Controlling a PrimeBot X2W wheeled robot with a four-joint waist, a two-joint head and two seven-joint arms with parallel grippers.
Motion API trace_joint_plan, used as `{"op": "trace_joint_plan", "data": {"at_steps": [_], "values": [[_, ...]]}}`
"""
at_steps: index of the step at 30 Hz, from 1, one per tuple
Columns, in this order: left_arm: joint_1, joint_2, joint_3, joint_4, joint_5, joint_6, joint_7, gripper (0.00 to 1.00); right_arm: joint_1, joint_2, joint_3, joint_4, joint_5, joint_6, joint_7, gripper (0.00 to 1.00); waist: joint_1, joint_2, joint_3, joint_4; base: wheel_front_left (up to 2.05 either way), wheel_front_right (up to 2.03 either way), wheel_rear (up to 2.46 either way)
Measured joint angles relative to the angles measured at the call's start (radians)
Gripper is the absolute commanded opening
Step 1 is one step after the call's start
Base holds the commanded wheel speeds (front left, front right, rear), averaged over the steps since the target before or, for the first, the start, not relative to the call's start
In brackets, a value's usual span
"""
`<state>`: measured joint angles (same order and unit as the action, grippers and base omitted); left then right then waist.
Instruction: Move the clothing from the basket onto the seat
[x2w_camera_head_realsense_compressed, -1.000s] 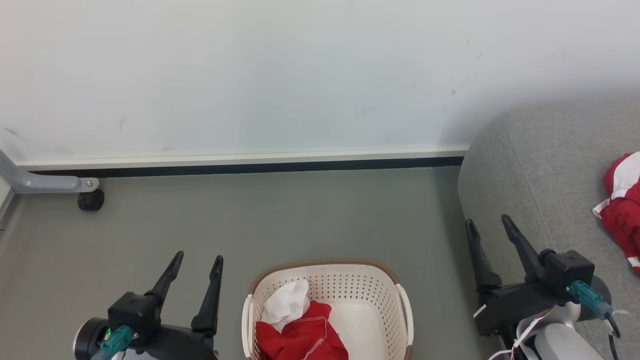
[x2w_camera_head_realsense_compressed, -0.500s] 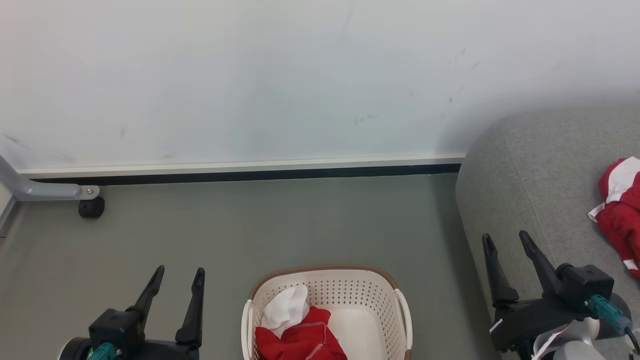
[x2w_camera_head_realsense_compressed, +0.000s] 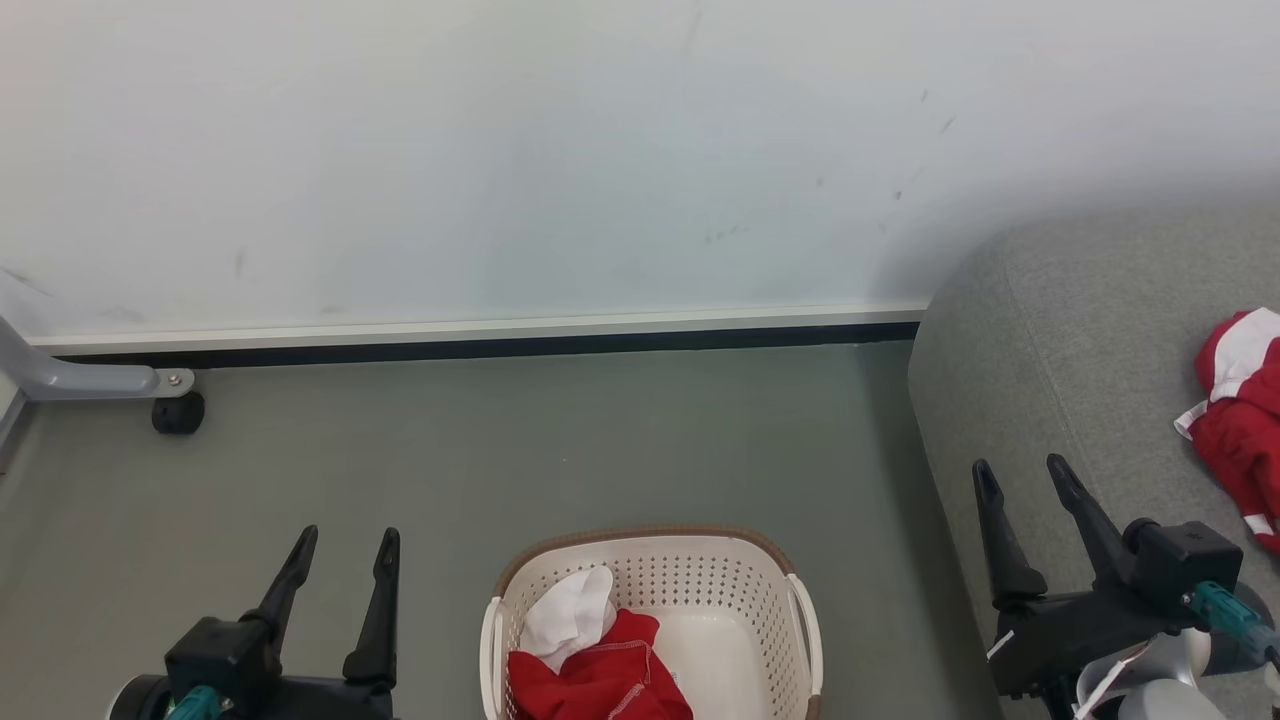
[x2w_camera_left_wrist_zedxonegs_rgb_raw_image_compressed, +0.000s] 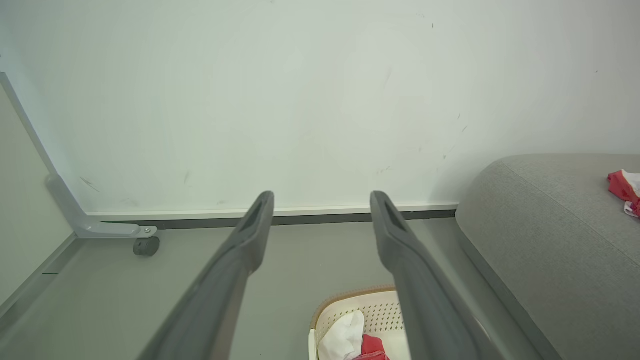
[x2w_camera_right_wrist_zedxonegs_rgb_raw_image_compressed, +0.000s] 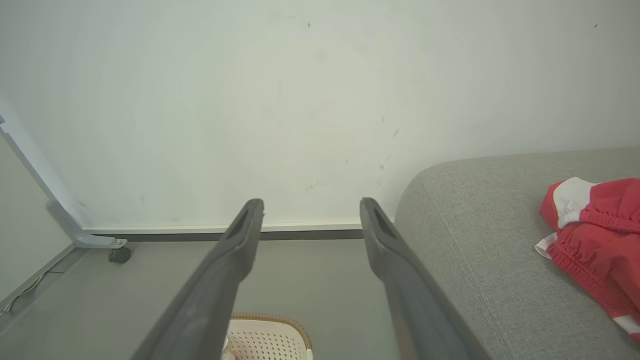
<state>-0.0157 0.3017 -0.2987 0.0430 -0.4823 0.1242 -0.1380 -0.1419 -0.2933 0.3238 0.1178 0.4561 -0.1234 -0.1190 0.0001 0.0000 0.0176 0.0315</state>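
Clothing (x2w_camera_head_realsense_compressed: 598, 672): red heap with white piece on top, in left half of basket (x2w_camera_head_realsense_compressed: 700, 580), down on the floor. Low and just right of left end effector (x2w_camera_head_realsense_compressed: 345, 533); well to the left of right end effector (x2w_camera_head_realsense_compressed: 1020, 465). Left nearer, so likely the one to reach, down and inward over the rim. Both spread wide, holding nothing. Heap cut off at head view's bottom edge; long axis unreadable. Seat (x2w_camera_head_realsense_compressed: 1080, 330) to the right of right end effector, another red garment (x2w_camera_head_realsense_compressed: 1235, 430) already on it.
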Motion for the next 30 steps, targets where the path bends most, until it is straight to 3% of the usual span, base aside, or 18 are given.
{"op": "trace_joint_plan", "data": {"at_steps": [16,30], "values": [[0.001,-0.025,0.039,-0.03,0.045,0.0,0.01,1.0,0.011,0.002,-0.022,-0.07,-0.024,-0.001,0.048,1.0,0.0,0.0001,0.03,-0.001,0.0,0.0,0.0],[-0.073,-0.045,0.013,-0.044,0.088,0.0,0.023,1.0,-0.049,0.01,-0.041,-0.188,-0.078,-0.001,0.093,1.0,0.0001,0.0001,0.162,-0.014,0.0,0.0,0.0]]}}
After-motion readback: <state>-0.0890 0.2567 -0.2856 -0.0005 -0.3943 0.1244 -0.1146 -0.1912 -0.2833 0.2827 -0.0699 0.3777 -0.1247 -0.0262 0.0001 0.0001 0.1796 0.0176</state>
